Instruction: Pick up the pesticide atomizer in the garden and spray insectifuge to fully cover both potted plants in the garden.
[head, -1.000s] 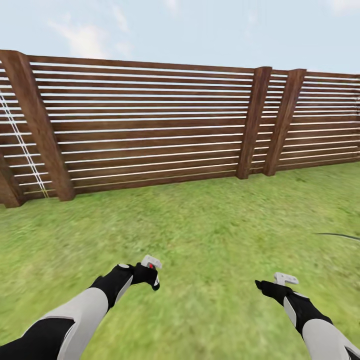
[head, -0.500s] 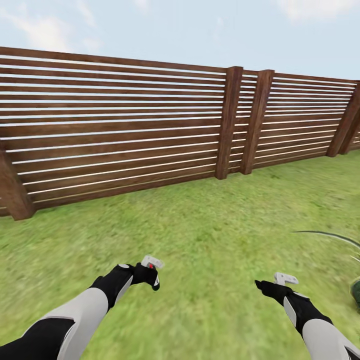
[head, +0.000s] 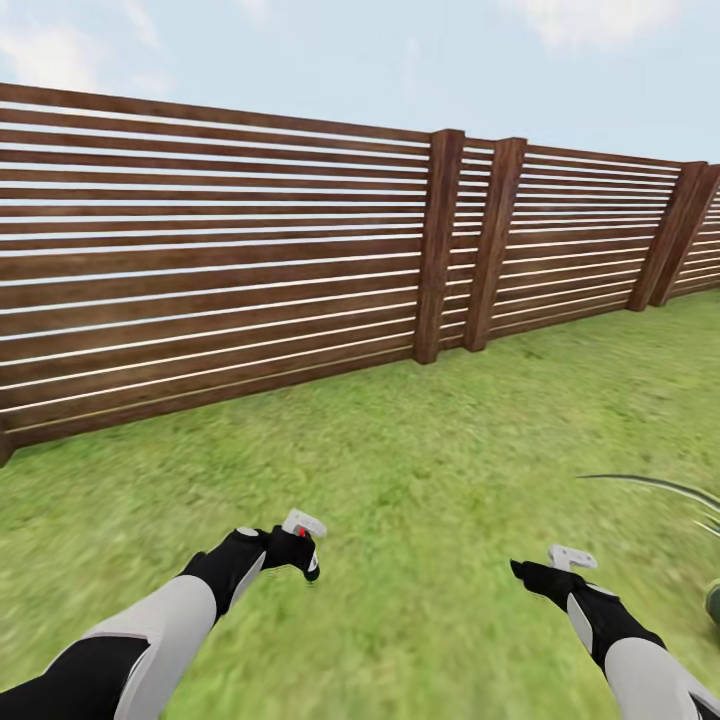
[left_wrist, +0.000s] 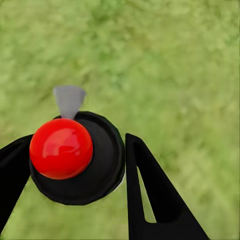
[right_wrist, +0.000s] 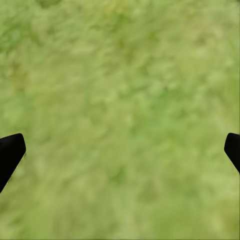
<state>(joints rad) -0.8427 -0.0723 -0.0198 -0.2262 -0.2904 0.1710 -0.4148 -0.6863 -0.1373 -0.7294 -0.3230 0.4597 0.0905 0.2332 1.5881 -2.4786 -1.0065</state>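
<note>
Lawn (head: 430, 470): green grass across the garden ground; brown slatted wooden fence (head: 230, 260): along its far edge, under pale sky; left gripper (head: 300, 545): low over the grass, fingers pinched on the pesticide atomizer (left_wrist: 75, 157), whose dark head with red dot sits between them; right gripper (head: 540, 570): fingers spread wide, nothing held; thin leaf blades (head: 650, 487): at the right edge.

A brown slatted wooden fence (head: 220, 260) with thick upright posts (head: 437, 245) runs across the far edge of the green lawn (head: 420, 450) under a pale blue sky (head: 400, 60) with faint white clouds.
</note>
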